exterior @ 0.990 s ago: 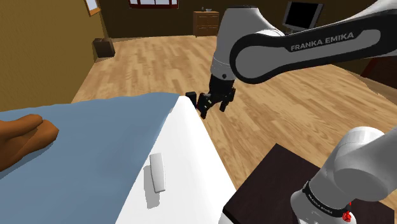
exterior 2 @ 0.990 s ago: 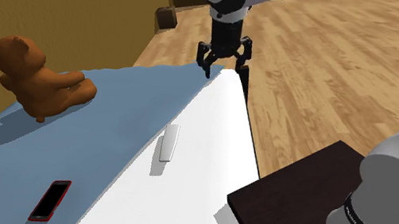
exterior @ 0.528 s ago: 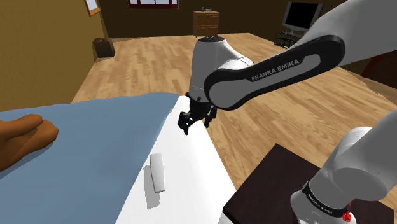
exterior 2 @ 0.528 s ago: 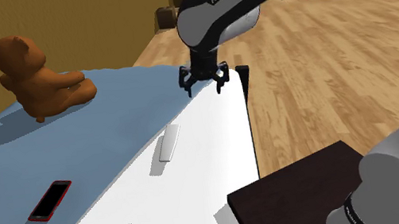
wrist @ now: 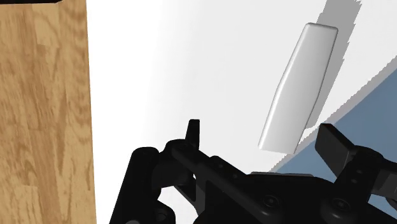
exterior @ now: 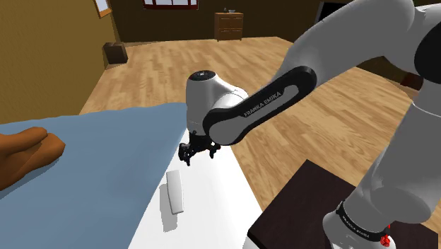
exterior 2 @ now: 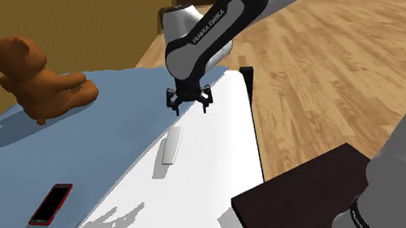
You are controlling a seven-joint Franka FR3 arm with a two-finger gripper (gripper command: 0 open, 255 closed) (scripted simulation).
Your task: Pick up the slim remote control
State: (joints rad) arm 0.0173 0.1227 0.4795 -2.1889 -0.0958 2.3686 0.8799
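Remote control [exterior 2: 171,148] on white surface [exterior 2: 204,190], near but apart from hand [exterior 2: 191,109].

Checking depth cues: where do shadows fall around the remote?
Shoulder view: the slim white bar-shaped remote casts a grey shadow toward the picture's lower left. Second exterior view: the arm's jagged shadow lies on the white sheet. Wrist view: a grey shadow flanks the remote.

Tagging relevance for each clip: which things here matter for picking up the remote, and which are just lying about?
Part of the job:
slim white remote
gripper, open, above the bed near it

Lying about:
brown teddy bear
red-edged phone
Both lie on the blue blanket.
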